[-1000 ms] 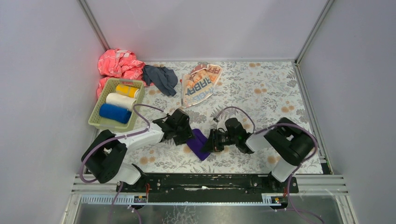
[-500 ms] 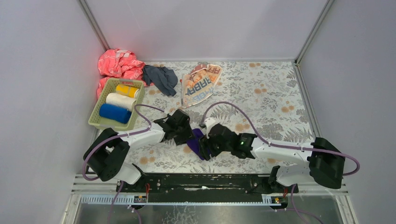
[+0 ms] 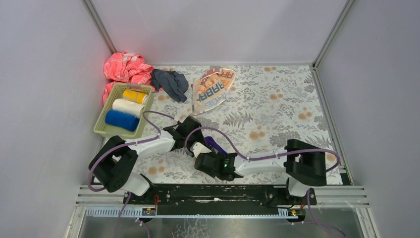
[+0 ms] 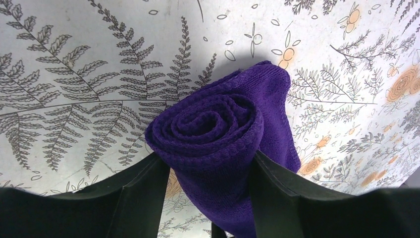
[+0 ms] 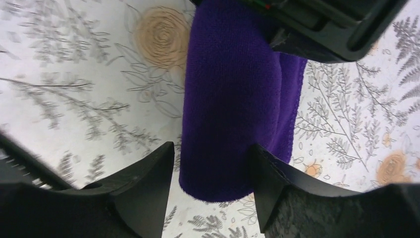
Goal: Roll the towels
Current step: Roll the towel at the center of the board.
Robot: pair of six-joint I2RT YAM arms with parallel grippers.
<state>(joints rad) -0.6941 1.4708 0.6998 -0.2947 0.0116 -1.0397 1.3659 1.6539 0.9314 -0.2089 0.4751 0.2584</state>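
One view shows purple towel [image 4: 214, 124] spiral, left claw [image 4: 207, 158] clamping; right claw [image 5: 212, 148] straddles wide.

The table [image 3: 277, 99] is overlooked from above and behind; the purple towel [image 4: 218, 124] is shared, framed close inside left claw [image 4: 208, 158] and right claw [image 5: 212, 148].

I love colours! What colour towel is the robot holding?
The towel is purple, clearest in left wrist view.
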